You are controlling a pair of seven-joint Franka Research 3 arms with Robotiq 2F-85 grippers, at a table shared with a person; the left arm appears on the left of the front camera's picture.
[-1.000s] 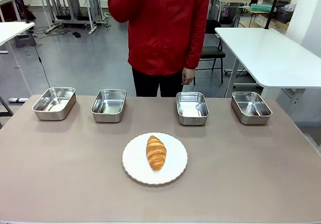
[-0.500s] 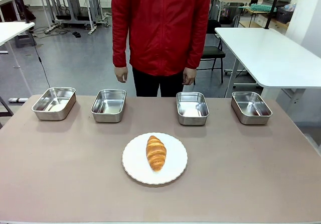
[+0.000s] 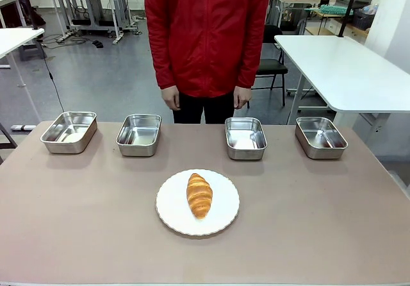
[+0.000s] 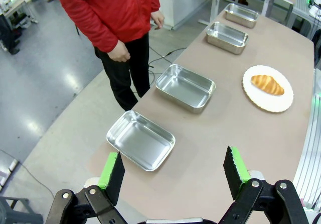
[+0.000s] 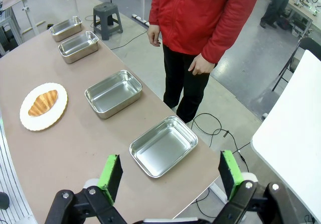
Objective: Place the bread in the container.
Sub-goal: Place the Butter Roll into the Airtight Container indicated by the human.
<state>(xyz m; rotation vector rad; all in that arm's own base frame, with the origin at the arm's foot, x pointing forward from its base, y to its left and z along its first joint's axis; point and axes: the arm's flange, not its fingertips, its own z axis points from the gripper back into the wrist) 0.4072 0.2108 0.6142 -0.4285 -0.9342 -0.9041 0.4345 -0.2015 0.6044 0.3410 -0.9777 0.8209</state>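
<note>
Front view: the person's hand has dropped from up by the shoulder to hang at the hip. Nobody is singling out any of the four steel trays in the row beyond the plate, so your target is undecided. The bread lies mid-plate, its long axis running from you toward the person, one tip facing each way.

Left wrist view: your left gripper hangs well away from the plate, its jaws spread wide and empty.

Right wrist view: your right gripper is likewise well off, fingers apart with nothing between them.
</note>
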